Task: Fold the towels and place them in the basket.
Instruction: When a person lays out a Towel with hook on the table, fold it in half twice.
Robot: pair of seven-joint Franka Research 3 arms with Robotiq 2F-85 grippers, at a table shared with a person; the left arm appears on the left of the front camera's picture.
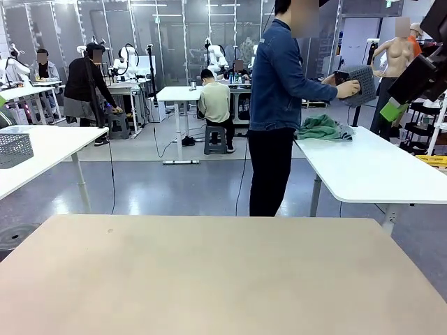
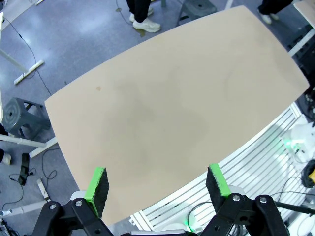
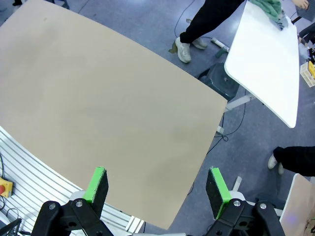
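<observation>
Beyond the table (image 1: 209, 279), off to the right: towels (image 1: 323, 128) and basket (image 1: 360, 84) out of reach.
Left gripper (image 2: 156, 174) wide, holding nothing; right gripper (image 3: 156, 174) likewise. Risks grabbing two at once if delivered as now: crumpled mint-green heap on white side table (image 1: 370, 167), near grey mesh basket held up in person's hand (image 1: 347, 87).

My left hand (image 2: 156, 178): 2 black fingers w/ bright green pads (image 2: 97, 189) on the inner faces, black link bars below, silver pivot screws at the joints. Right hand (image 3: 155, 179) is the same build: green pads (image 3: 219, 189), black links, round silver screws.
</observation>
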